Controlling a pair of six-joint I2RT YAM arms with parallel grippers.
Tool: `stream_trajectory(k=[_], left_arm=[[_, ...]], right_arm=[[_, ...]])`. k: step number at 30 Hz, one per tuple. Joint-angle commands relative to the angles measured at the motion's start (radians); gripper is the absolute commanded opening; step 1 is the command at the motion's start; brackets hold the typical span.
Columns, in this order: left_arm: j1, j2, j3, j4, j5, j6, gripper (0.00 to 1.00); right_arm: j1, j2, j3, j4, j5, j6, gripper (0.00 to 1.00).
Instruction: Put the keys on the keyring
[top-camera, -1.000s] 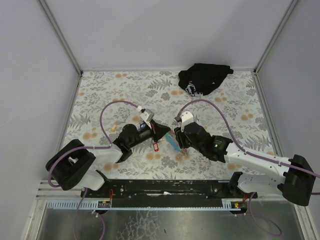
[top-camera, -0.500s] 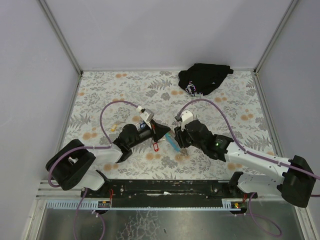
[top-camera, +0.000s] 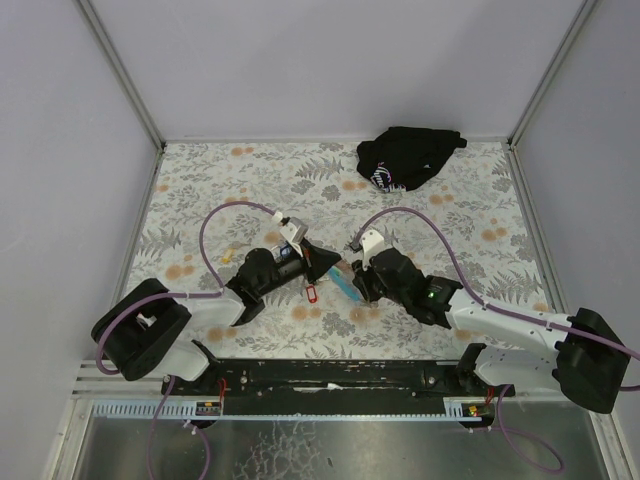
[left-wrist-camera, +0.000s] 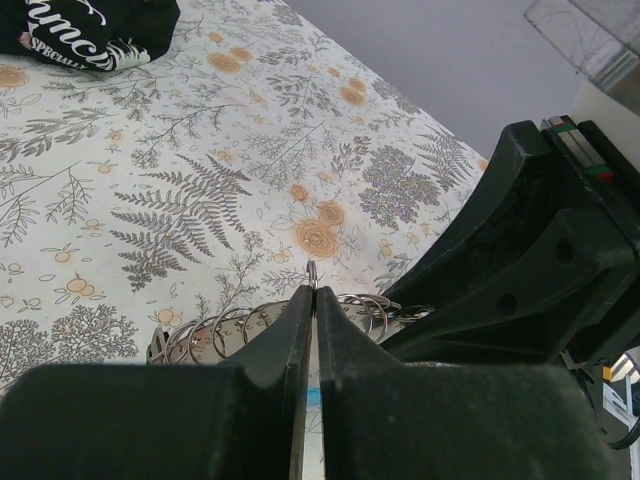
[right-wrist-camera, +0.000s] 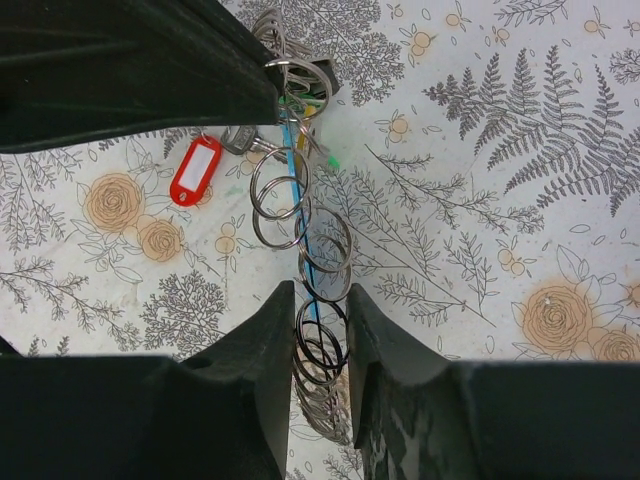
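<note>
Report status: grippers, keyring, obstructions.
Left gripper shut on keyring. Right gripper straddles ring chain, grip unclear. Red-tagged key beside chain. Nothing blocking.

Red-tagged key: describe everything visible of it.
The red-tagged key lies flat on the floral tablecloth, close beside the left gripper. Its red plastic tag has rounded ends and a white label window. A grey metal key runs from its upper end towards the chain of metal rings. Whether it is threaded onto one cannot be told.
</note>
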Motion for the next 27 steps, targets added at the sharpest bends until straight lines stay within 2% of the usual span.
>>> stream_trajectory(k=[1,5,8,12,15,18,24,27], left_arm=[[-0.005,-0.009,0.019,0.074,-0.022,-0.011,0.03],[-0.003,-0.024,0.007,0.064,-0.057,0.009,0.16],[-0.002,-0.04,-0.004,0.055,-0.079,0.029,0.29],[0.002,-0.071,-0.021,0.014,-0.136,0.062,0.39],[0.002,-0.108,-0.031,-0.047,-0.171,0.1,0.43],[-0.002,-0.137,-0.035,-0.103,-0.136,0.145,0.44],[-0.049,-0.152,-0.121,-0.009,-0.058,0.166,0.44],[-0.101,-0.169,-0.146,0.008,-0.057,0.234,0.44]], right_arm=[[-0.004,-0.006,0.02,0.038,-0.026,-0.038,0.13],[-0.004,-0.022,0.062,-0.015,-0.028,-0.06,0.01],[-0.004,-0.02,0.096,-0.049,-0.033,-0.066,0.0],[-0.005,-0.005,0.134,-0.093,-0.019,-0.06,0.0],[-0.005,0.003,0.157,-0.123,-0.005,-0.056,0.0],[-0.004,0.007,0.168,-0.142,0.006,-0.051,0.0],[-0.004,0.016,0.179,-0.161,0.017,-0.037,0.0],[-0.005,0.016,0.177,-0.162,0.014,-0.032,0.0]])
